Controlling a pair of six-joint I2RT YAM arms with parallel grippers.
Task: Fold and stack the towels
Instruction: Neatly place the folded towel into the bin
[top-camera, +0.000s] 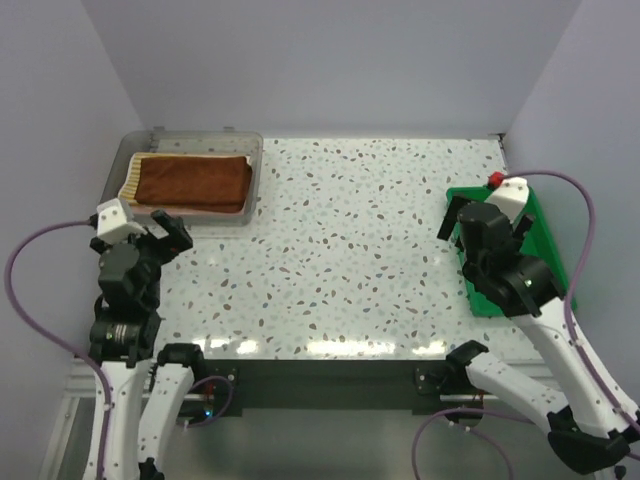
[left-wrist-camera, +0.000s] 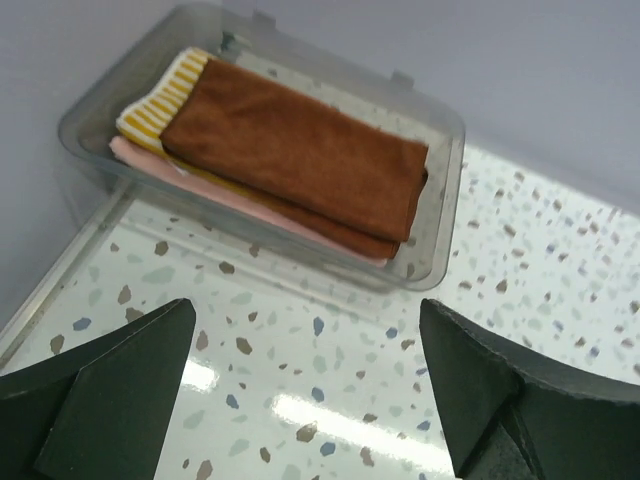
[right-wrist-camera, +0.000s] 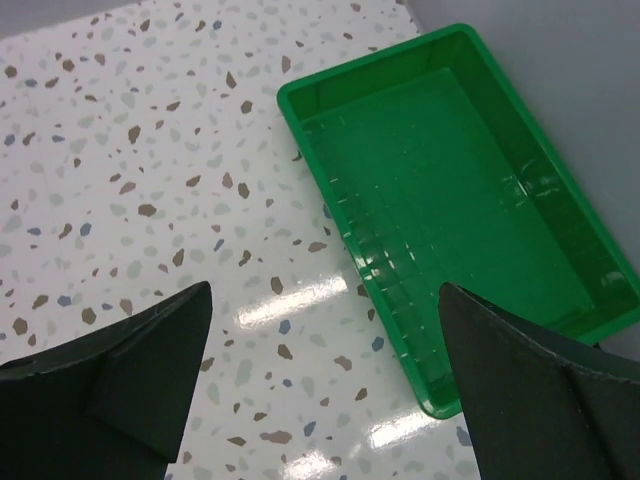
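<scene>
Left gripper, jaws spread wide and holding nothing, hovers above the speckled table, near the clear bin that sits at the table's 10 o'clock corner. Inside the bin lies the folded stack, with the brown towel on top, the yellow-striped towel beneath it and the pink towel at the bottom, each resting flat on the next. Right gripper, jaws likewise parted and empty, hangs over the table beside the green tray at 3 o'clock.
</scene>
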